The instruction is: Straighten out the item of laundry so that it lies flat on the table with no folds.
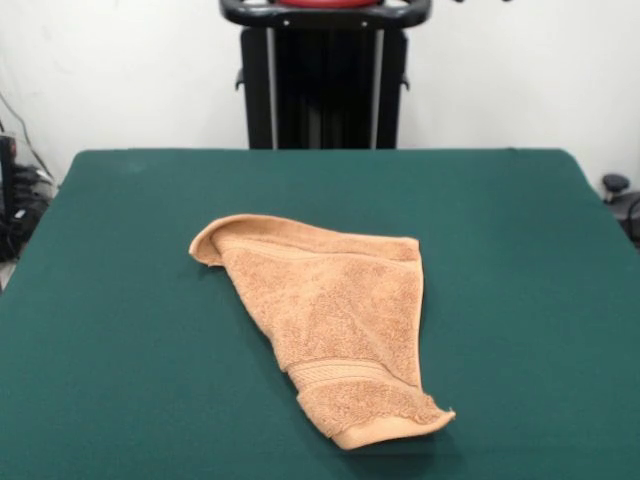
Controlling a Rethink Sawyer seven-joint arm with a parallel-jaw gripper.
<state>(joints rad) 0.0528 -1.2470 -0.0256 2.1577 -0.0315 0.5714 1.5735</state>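
No tool shows in the front view; only the robot's black pedestal column (pixel 325 85) and a black curved bar with a strip of red above it (pixel 325 10) appear at the top edge, so nothing can be said of how the tool's fingers stand. Below that lies the large rectangular tabletop (pixel 120 300) covered in dark green felt-like cloth, which fills most of the picture from side to side. On it, a little toward the lower middle, rests the small orange-tan terry-cloth hand towel (pixel 335 310), lying alone and well apart from every edge of the tabletop. Its outline is roughly triangular: a broad upper side runs from a rounded, curled-over corner at the left to a corner at the right, and the cloth narrows downward to a hemmed end at the lower right. A woven band crosses the towel just above that hemmed end. The upper edge is doubled over on itself in a narrow fold, and the left corner is rolled up off the cloth, so the towel is not lying flat. No brand, label or readable writing can be seen on the towel, the tabletop or the pedestal.
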